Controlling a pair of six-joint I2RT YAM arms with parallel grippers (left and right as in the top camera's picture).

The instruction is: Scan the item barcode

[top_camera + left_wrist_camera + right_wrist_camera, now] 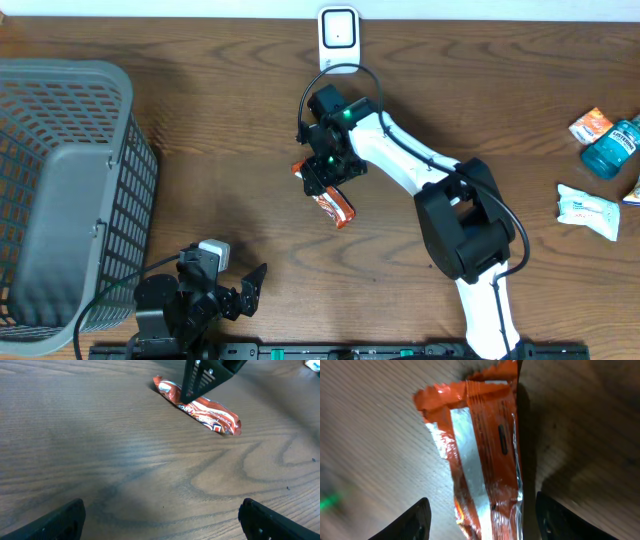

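Note:
The item is an orange and silver snack wrapper (337,206) lying flat on the wooden table, also in the left wrist view (206,410). My right gripper (326,176) hangs right over its far end, pointing down. In the right wrist view the wrapper (485,455) lies seam side up between the jaws of that gripper (482,512), which stand open with a gap on each side. A white scanner (338,31) stands at the table's back edge. My left gripper (247,289) rests open near the front edge, with only bare wood between its fingers (55,522).
A grey mesh basket (60,180) fills the left side. At the far right lie an orange packet (590,125), a blue bottle (611,148) and a white pouch (588,210). The right arm's own black cable loops over it.

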